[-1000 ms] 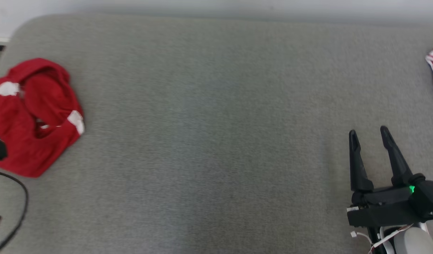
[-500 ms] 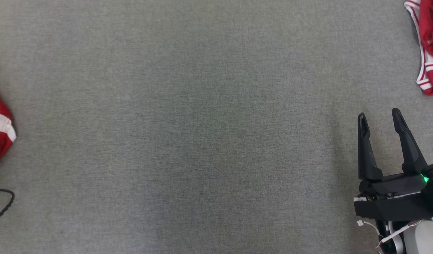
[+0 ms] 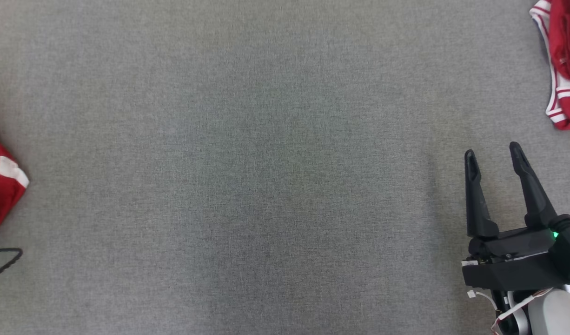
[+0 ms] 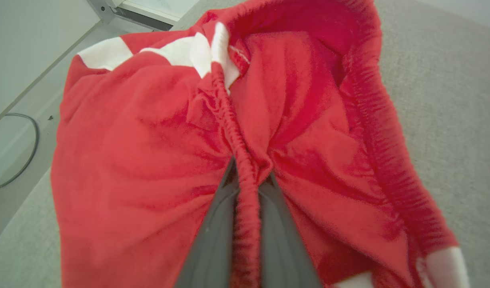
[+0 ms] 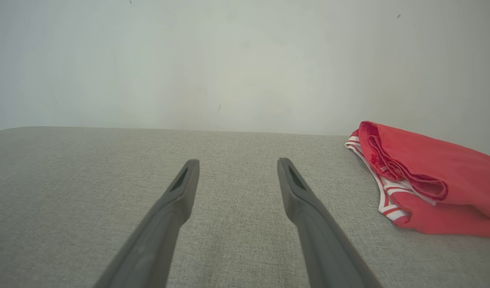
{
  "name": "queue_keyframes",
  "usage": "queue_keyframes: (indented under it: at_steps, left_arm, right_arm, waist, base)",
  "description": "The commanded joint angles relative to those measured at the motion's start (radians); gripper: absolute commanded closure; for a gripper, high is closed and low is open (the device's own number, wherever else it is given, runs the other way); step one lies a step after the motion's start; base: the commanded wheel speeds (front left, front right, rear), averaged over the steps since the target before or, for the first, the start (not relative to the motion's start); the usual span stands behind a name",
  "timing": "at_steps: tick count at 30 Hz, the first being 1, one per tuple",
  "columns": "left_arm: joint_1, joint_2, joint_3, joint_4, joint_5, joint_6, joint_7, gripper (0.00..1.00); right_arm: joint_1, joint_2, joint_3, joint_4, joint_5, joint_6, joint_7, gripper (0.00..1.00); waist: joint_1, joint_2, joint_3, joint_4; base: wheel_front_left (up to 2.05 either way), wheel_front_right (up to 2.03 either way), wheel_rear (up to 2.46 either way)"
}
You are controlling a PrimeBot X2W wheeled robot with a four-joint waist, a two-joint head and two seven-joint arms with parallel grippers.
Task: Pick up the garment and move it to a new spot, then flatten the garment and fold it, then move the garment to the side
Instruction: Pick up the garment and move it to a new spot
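The garment [image 4: 141, 132] is crumpled red shorts with white patches, lying on the grey padded surface [image 3: 266, 163]. My left gripper [image 4: 249, 172] is shut on a fold of its elastic waistband, and red cloth bulges on both sides of the dark fingers [image 4: 213, 236]. In the head view a corner of the garment [image 3: 3, 186] shows at the left edge. My right gripper [image 3: 493, 153] stands open at the lower right, nothing between its fingers [image 5: 169, 216], just above the bare surface.
A second red garment with white stripes [image 3: 561, 70] lies folded at the far right, also in the right wrist view [image 5: 421, 180]. The surface's left edge drops to a pale floor with a black cable [image 4: 13, 160]. A pale wall [image 5: 229, 60] stands behind.
The head camera has tilted down and turned, so the red garment has slid to the left edge and the striped one further in at the top right. The right gripper stays open.
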Motion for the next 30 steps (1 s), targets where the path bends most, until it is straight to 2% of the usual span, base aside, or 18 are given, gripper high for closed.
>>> queue_keyframes:
  at_steps: [1,9,17,23,30]
  left_arm:
    - [0.000,-0.010,-0.003,-0.009,0.002,0.000,-0.036,1.00]
    - [-0.069,-0.017,-0.038,-0.095,0.023,-0.027,-0.198,1.00]
    - [-0.161,-0.041,-0.136,-0.243,0.057,-0.052,-0.216,1.00]
    - [-0.201,-0.108,-0.210,-0.379,0.044,-0.059,-0.178,1.00]
    - [-0.194,-0.243,-0.320,-0.533,0.024,-0.063,-0.103,1.00]
  right_arm:
    - [-0.005,0.005,0.006,0.006,0.009,-0.003,-0.001,0.00]
    - [0.006,0.028,0.019,0.049,0.022,-0.003,-0.018,0.00]
    - [0.014,0.065,0.041,0.110,0.044,-0.003,-0.047,0.00]
    - [0.015,0.090,0.053,0.157,0.059,-0.003,-0.067,0.00]
    - [0.011,0.123,0.071,0.210,0.074,-0.003,-0.082,0.00]
  waist:
    - [0.0000,-0.0001,-0.016,-0.002]
    - [0.0000,-0.0001,-0.095,-0.013]
    - [0.0000,-0.0001,-0.178,-0.057]
    - [0.0000,-0.0001,-0.219,-0.106]
    - [0.0000,-0.0001,-0.254,-0.203]
  base:
    - [0.00,0.00,0.00]
    - [0.00,0.00,0.00]
    - [0.00,0.00,0.00]
    - [0.00,0.00,0.00]
    - [0.00,0.00,0.00]
